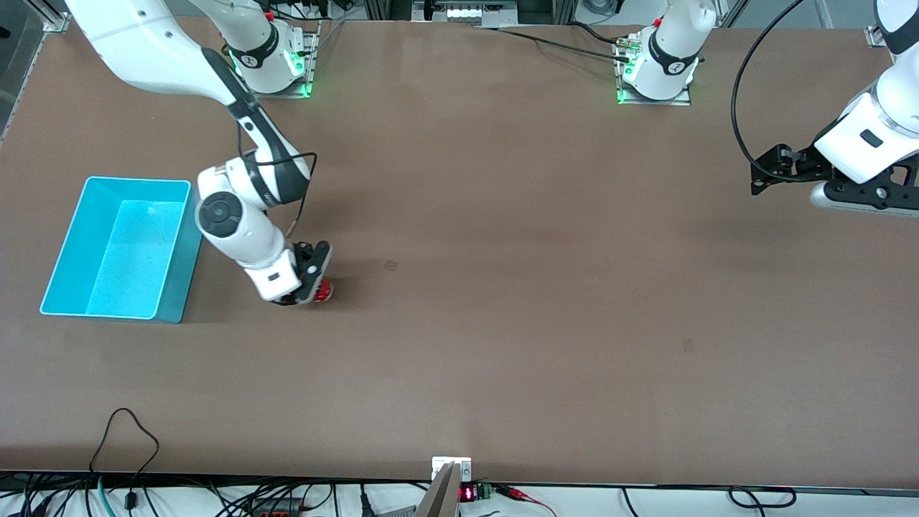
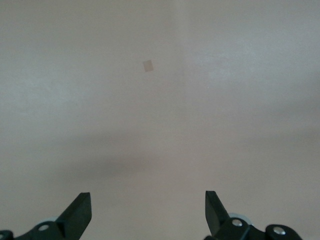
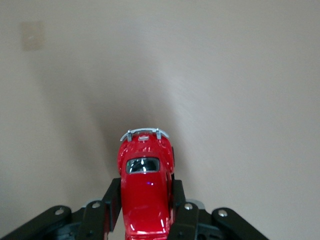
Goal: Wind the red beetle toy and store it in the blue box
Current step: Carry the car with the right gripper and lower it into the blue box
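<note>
Red beetle toy [image 3: 145, 192] clamped between the two fingers of the right gripper [image 3: 145, 200], pressed at both flanks, long axis running straight out from the wrist with the silver bumper leading. Seen from the front camera as a small red spot [image 1: 324, 290] at the tip of the right gripper [image 1: 312, 281], low over the counter [image 1: 502, 287] but not resting on it; the spread shadow set apart from the car shows it is held clear of the surface.

Blue box [image 1: 64, 248] standing open and empty on the counter toward the right arm's end, just beside the right arm's wrist, with the toy a short way from its nearest wall, toward the middle of the counter. Judged from this: a short carry sideways over the rim and a release inside. Right arm plainly the nearer one for both steps.

Left gripper [image 1: 772, 172] waiting near the left arm's end of the counter, well apart from toy and box, fingers [image 2: 80, 210] spread wide with nothing between them, only bare counter and a small pale square mark [image 2: 148, 65] below.

Main risk, as a guess: the car slipping in the grip during the carry.
</note>
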Available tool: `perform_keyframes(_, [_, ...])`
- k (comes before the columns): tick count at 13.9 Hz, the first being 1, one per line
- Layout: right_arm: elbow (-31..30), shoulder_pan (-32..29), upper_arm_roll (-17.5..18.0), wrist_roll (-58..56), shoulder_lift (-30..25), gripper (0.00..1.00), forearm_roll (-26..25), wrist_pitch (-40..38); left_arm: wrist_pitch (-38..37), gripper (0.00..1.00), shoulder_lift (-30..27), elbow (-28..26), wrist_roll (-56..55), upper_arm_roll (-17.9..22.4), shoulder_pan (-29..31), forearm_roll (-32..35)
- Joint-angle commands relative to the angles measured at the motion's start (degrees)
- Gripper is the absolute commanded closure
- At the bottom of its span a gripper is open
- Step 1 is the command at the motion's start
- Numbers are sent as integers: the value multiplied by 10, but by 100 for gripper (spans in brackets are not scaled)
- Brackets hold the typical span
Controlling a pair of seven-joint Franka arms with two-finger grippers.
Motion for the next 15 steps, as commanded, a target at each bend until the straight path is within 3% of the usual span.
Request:
perform_keyframes(1, [-11,-1,-23,109,-74,100,-3,-54,-11,0,10,17,15,0,3,-3])
perform_keyframes(8, [-15,-59,-136,185,-173,100,14,-159,-12,0,12,18,15,0,4,-4])
perform_keyframes(12, [-16,-66,-228,189,-194,100,41,-203,-11,0,12,18,14,1,4,-4])
perform_keyframes(15, [-41,-67,-267,206,-189,100,41,-190,-11,0,13,20,11,1,3,-4])
